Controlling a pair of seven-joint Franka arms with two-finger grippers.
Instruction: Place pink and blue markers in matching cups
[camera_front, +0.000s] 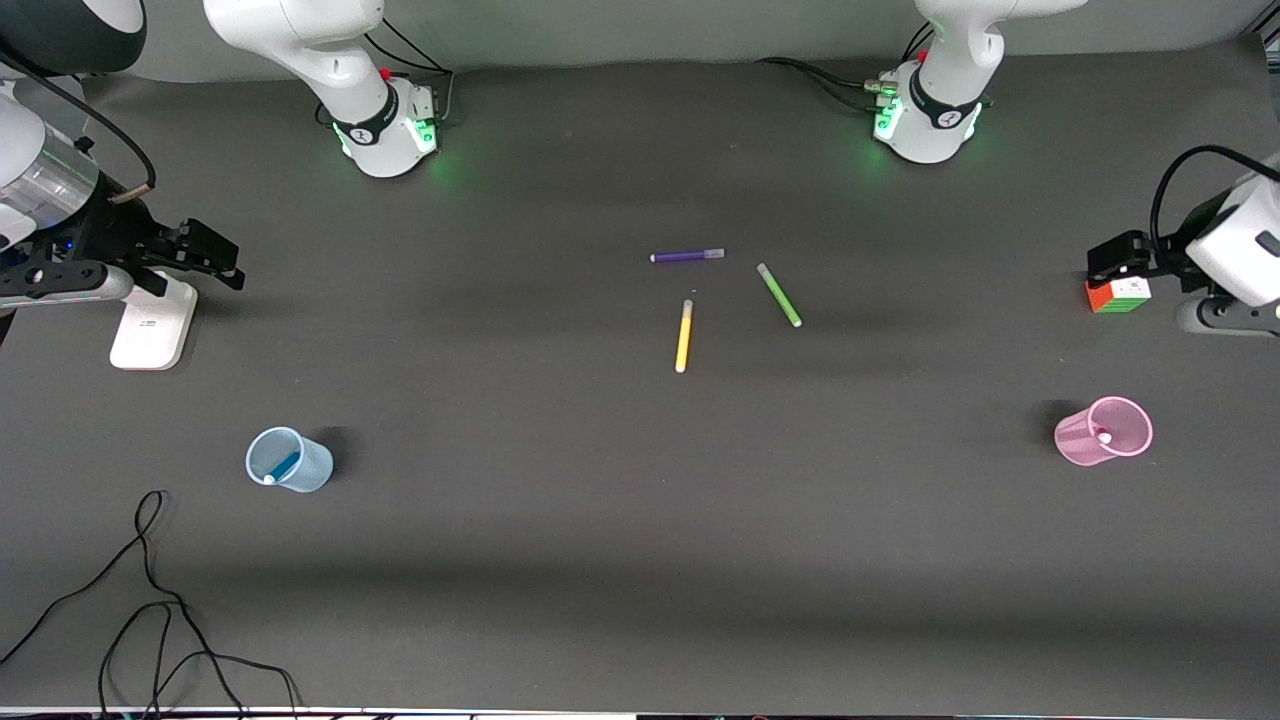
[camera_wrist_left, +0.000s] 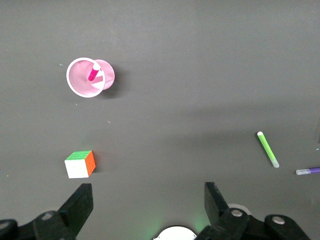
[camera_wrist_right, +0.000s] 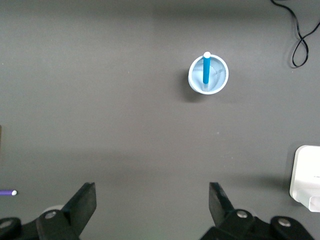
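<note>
Purple pen (camera_front: 687, 256), green pen (camera_front: 779, 295) and yellow pen (camera_front: 684, 336) lie mid-table; cube (camera_front: 1118, 294), white block (camera_front: 152, 322) and cable (camera_front: 150, 610) lie apart.

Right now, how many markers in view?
5: blue marker in blue cup, pink marker in pink cup, purple, green, yellow loose mid-table.

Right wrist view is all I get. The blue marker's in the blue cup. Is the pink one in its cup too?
Observer: Yes, the pink marker stands in the pink cup, toward the left arm's end of the table.
Operator: Are any pens left out?
Observer: A yellow pen and a green pen lie mid-table.
Operator: What's the left gripper doing?
Observer: The left gripper hangs open above the table, by a cube.
</note>
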